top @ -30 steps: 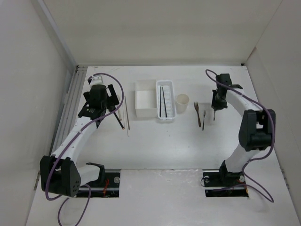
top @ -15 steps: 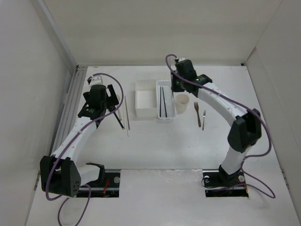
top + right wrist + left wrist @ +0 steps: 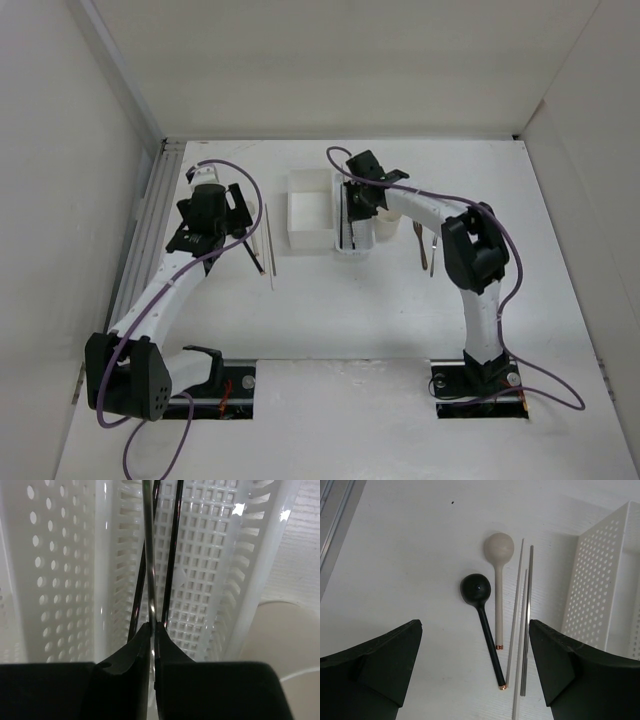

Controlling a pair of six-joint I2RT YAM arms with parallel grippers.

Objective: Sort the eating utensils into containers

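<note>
One thin silvery chopstick is pinched between the closed fingers of the right gripper, above the perforated tray where dark chopsticks lie. The cream cup stands just beside the tray. The left gripper, fingers spread wide and holding nothing, hovers over a black spoon, a beige spoon and three more chopsticks on the table, near the white square box.

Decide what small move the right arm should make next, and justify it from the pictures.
Probably open the right gripper and release the silver chopstick: its jaws are pinched on it directly above the perforated tray, where dark chopsticks already lie. Lowering slightly first might soften the drop.
</note>
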